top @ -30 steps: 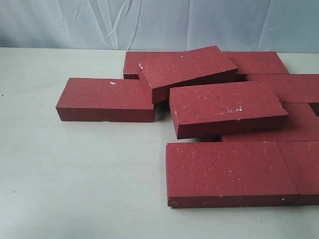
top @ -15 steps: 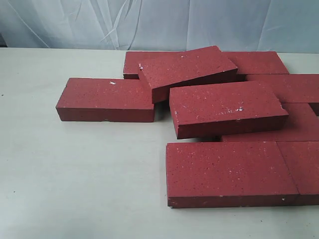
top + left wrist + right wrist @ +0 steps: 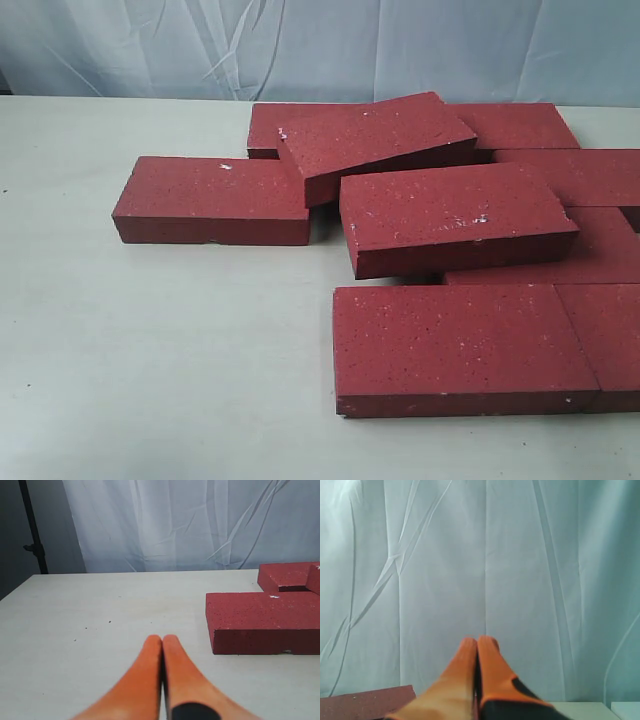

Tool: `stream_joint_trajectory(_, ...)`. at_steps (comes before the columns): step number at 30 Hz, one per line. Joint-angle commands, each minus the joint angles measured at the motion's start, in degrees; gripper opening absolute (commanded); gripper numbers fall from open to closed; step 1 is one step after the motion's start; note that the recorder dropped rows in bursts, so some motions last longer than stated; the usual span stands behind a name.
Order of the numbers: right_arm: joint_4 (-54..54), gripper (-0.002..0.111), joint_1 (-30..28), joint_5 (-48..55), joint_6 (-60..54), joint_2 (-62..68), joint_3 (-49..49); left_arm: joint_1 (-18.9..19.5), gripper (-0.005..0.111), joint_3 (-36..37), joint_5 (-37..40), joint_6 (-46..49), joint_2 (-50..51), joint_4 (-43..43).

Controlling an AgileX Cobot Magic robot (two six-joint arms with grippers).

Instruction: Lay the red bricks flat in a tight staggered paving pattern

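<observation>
landmark: lone brick [image 3: 210, 198], flat on the surface [image 3: 150, 340], at the left end of the red bricks [image 3: 590, 175].
done: front brick [image 3: 460, 345], nearer the camera than the lone brick and off to its right, lies flat with an end brick [image 3: 612, 335] butted against it. Reads as one course started. More flat bricks behind and to the right of the lone brick.
not done: two bricks lie tilted on top of others. The tilted brick [image 3: 375, 140] is just behind-right of the lone brick, its corner close to it; can't tell if they touch. The second tilted brick [image 3: 455, 215] is right of the lone brick, with a small gap between.
joints: lone brick sits apart from the front brick, no tight seam there.
estimate: early. Both tilted ones have to come down flat, then everything closes up with offset joints.
left jaws: pressed shut, orange fingertips [image 3: 150, 650] touching, nothing held; high over the bare surface, lone brick near and to one side.
right jaws: also shut and empty, fingertips [image 3: 467, 652] together, aimed at the curtain [image 3: 520, 555].
exterior only: whole pile and the stacking; no arm in frame.
left wrist only: the lone brick's side face close up, plus a dark stand [image 3: 30, 530].
right wrist only: sliver of one brick at the frame edge; which one, can't tell.
</observation>
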Motion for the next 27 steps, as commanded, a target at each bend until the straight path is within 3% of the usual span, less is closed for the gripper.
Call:
stream_joint_trajectory(1, 0.40, -0.001, -0.30, -3.04, -0.06, -0.30, 0.11, 0.18, 0.000, 0.24, -0.45, -0.08, -0.28, 0.00)
stream_joint_trajectory(7, 0.40, -0.001, -0.30, -2.15, -0.06, -0.30, 0.06, 0.18, 0.000, 0.24, -0.45, -0.08, -0.28, 0.00)
stream_joint_trajectory(14, 0.12, -0.001, -0.30, 2.79, -0.06, 1.28, -7.45, 0.18, 0.000, 0.24, -0.45, -0.08, -0.28, 0.00)
stream_joint_trajectory(18, -2.81, -0.001, -0.30, 5.14, -0.06, 5.97, -12.23, 0.18, 0.000, 0.24, -0.45, -0.08, -0.28, 0.00)
stream_joint_trajectory(23, -3.87, -0.001, -0.19, 16.20, -0.06, 17.28, -21.38, 0.18, 0.000, 0.24, -0.45, -0.08, -0.28, 0.00)
stream_joint_trajectory(27, -3.87, -0.001, -0.19, 17.60, -0.06, 24.95, -23.66, 0.18, 0.000, 0.24, -0.45, -0.08, -0.28, 0.00)
